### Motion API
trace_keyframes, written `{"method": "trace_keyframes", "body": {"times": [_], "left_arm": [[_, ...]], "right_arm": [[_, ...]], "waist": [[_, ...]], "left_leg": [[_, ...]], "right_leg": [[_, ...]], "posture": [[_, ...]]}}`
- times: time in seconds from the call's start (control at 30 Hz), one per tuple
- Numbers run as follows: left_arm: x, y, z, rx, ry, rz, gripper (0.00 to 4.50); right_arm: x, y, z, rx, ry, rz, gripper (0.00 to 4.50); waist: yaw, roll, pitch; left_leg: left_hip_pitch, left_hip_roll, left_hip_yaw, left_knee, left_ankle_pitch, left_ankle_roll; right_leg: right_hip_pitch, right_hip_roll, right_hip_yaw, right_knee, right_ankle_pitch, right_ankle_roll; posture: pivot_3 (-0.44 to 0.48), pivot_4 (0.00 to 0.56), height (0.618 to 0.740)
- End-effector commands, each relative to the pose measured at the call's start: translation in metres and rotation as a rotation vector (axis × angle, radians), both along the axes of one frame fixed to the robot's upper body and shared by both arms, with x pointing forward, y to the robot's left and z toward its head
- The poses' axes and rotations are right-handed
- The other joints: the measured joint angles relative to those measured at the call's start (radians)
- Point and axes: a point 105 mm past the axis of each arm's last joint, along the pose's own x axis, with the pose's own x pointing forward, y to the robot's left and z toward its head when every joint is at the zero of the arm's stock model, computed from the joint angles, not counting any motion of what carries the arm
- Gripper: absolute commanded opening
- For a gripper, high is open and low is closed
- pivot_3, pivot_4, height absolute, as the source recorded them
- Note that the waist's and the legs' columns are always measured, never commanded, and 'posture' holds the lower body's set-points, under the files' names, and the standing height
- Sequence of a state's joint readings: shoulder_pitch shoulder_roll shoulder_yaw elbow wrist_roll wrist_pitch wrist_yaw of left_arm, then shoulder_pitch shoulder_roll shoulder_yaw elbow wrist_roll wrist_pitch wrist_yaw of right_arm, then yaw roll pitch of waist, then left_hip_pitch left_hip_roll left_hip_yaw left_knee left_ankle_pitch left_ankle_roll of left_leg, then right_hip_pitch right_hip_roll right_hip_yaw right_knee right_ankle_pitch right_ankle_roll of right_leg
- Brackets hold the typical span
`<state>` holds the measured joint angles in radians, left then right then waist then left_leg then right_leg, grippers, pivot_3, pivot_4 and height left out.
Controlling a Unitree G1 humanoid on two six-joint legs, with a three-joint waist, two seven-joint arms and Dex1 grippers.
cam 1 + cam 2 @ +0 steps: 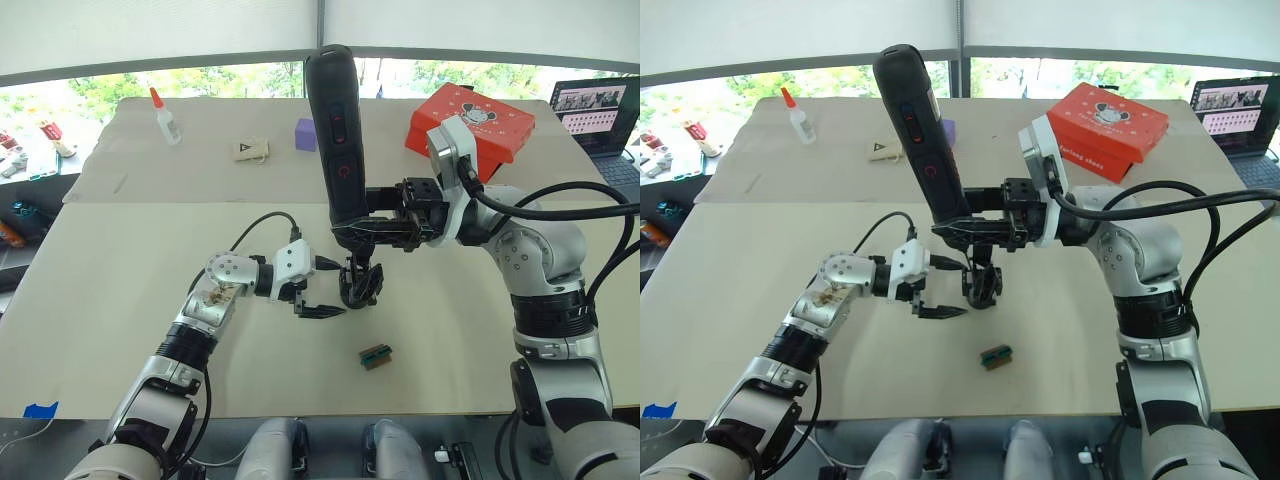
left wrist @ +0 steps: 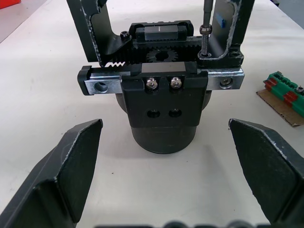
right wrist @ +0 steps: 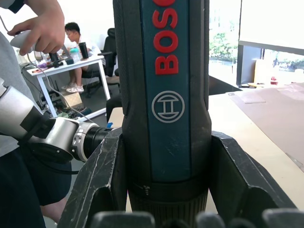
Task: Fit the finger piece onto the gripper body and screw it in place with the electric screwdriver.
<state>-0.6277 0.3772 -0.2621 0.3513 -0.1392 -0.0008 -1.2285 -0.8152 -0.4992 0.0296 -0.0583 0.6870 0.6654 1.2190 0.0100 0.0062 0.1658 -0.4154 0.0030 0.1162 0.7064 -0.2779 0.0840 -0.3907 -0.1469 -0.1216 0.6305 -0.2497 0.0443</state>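
— Where's the screwdriver (image 1: pixel 336 130)?
— Upright over the counter (image 1: pixel 120 270), the right gripper (image 1: pixel 375 232) with its jaws clamped around the handle's lower end, bit down on the gripper body (image 2: pixel 161 102).
— And the body?
— Standing on the counter mid-way between both arms.
— The left gripper (image 1: pixel 318 290)?
— Just beside the body, jaws spread, holding nothing.
— Anything smaller?
— A green-and-brown block (image 1: pixel 376 355) lying nearer the robot

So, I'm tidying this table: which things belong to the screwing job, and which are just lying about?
In use:
electric screwdriver, clamped in right gripper
gripper body
left gripper, open beside it
green-and-brown block, holding the screws

Lying about:
glue bottle
purple block
orange box
laptop
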Motion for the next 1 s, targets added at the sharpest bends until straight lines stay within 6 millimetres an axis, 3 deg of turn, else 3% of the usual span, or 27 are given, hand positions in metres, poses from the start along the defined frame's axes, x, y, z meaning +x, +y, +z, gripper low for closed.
{"method": "trace_keyframes", "body": {"times": [0.03, 0.63, 1.0], "left_arm": [[-0.001, -0.006, 0.009, -0.014, -0.041, -0.024, 4.50], [0.001, -0.008, 0.001, -0.003, -0.013, -0.014, 4.50], [0.005, -0.022, -0.006, -0.021, 0.002, -0.003, 4.50]], "right_arm": [[-0.010, 0.003, 0.013, 0.022, -0.081, 0.032, 1.94], [-0.008, 0.001, 0.006, 0.014, -0.072, 0.008, 1.94], [-0.009, 0.000, 0.003, 0.027, -0.061, -0.012, 1.94]], "waist": [[0.000, 0.000, 0.000], [0.000, 0.000, 0.000], [0.002, 0.000, 0.000]], "left_leg": [[0.000, 0.000, 0.000, 0.000, 0.000, 0.000], [0.000, 0.000, 0.000, 0.000, 0.000, 0.000], [0.000, 0.000, 0.000, 0.001, 0.000, 0.000]], "right_leg": [[0.000, 0.000, 0.000, 0.000, 0.000, 0.000], [0.000, 0.000, 0.000, 0.000, 0.000, 0.000], [0.001, 0.000, 0.000, 0.000, 0.000, 0.000]], "posture": [[0.000, 0.150, 0.740], [0.000, 0.150, 0.740], [0.000, 0.150, 0.740]]}}
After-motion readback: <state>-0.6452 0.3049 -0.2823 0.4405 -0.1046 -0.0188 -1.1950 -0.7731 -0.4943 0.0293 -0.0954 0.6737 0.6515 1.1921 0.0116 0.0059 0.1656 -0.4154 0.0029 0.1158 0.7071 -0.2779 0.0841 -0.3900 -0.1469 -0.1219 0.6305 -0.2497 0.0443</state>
